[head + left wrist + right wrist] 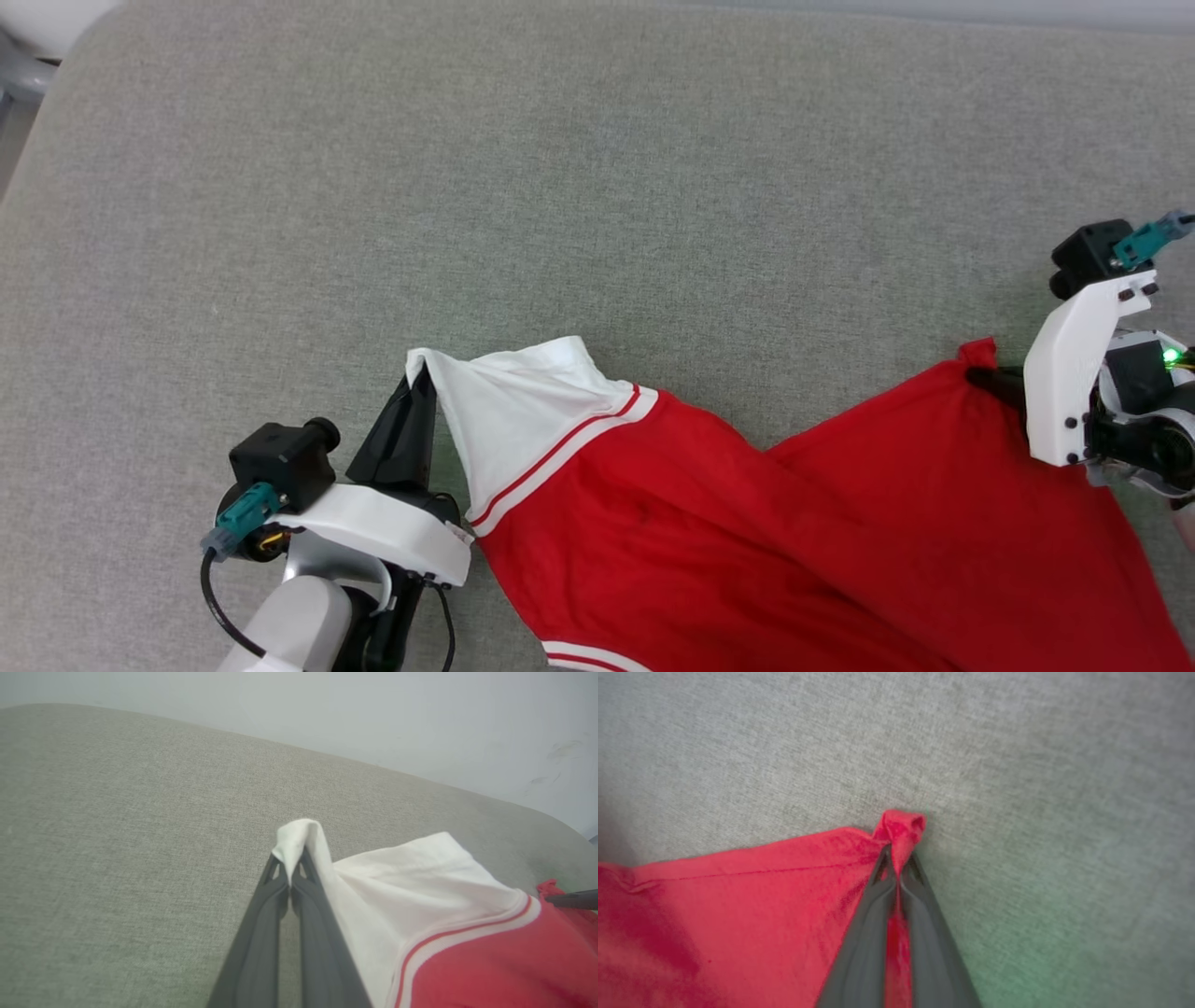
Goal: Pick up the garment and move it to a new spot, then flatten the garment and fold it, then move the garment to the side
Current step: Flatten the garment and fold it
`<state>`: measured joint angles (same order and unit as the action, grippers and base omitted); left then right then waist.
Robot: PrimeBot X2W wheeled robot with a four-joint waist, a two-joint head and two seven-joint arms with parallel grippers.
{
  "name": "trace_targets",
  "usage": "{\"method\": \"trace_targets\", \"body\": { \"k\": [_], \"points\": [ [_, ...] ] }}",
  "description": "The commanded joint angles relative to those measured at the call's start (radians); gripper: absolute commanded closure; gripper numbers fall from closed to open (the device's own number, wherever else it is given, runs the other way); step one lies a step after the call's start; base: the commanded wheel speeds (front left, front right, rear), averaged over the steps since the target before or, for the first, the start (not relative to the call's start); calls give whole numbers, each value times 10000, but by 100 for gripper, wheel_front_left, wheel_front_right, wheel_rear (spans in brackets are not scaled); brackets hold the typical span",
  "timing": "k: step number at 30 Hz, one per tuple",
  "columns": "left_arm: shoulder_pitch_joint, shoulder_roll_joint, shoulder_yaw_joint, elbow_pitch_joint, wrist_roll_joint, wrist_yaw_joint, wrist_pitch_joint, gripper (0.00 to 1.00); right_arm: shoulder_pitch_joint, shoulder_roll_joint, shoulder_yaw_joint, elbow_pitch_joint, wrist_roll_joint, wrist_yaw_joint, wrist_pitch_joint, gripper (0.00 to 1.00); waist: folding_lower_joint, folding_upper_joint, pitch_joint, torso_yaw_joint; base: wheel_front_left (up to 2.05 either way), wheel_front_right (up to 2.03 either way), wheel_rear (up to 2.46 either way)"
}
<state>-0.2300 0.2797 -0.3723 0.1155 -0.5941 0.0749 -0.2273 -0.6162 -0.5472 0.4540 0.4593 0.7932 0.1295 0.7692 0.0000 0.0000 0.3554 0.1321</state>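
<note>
The garment (pixel 747 532), a red shirt with a white sleeve and red-striped trim, lies on the grey cushion across the lower part of the head view. My left gripper (pixel 420 378) is shut on the tip of the white sleeve (pixel 299 842), which bunches over its fingertips. At the right, my right gripper (pixel 991 375) is shut on a red corner of the garment (pixel 901 833), pinched into a small knot between the dark fingers. The cloth sags between the two grips. Any lettering is hidden.
The grey fabric cushion (pixel 597 187) stretches far beyond the garment, with open room toward the back and left. Its rounded edge and a pale wall (pixel 420 714) show in the left wrist view.
</note>
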Motion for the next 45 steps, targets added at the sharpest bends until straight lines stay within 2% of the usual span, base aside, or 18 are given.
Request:
{"method": "trace_targets", "body": {
  "k": [1, 7, 13, 22, 29, 36, 45],
  "points": [
    [-57, 102, 84, 44, -27, 7, -21, 100, 543, 252, 493, 457, 113, 11, 103, 100, 0, 0, -157, -93, 0, 0, 0],
    [-266, 409, 283, 291, -126, -48, 92, 100, -200, -53, 41, 336, 219, 3, -1060, 100, 0, 0, -852, -348, 0, 0, 0],
    [-1386, 834, 538, 660, -194, -197, 567, 100, -682, -78, -507, 566, -268, 5, -2194, 100, 0, 0, -1489, -694, 0, 0, 0],
    [-4168, 1534, 854, 1925, 22, -387, 1389, 100, -2164, 718, -1488, 1557, -1654, 3, -3516, 100, 0, 0, -1776, -1393, 0, 0, 0],
    [-7184, 1847, 831, 3184, 416, -557, 1887, 100, -4218, 1148, -2451, 2167, -2975, 0, -4657, 100, 0, 0, -1146, -1595, 0, 0, 0],
    [-10491, 2098, 808, 4368, 1046, -564, 1869, 100, -6699, 1557, -3520, 2508, -4270, -2, -5853, 100, 0, 0, -122, -1655, 0, 0, 0],
    [-13604, 2053, 691, 5914, 1410, -826, 1785, 100, -9385, 1888, -4033, 3074, -5184, -2, -6381, 100, 0, 0, 1603, -1558, 0, 0, 0]
  ]
}}
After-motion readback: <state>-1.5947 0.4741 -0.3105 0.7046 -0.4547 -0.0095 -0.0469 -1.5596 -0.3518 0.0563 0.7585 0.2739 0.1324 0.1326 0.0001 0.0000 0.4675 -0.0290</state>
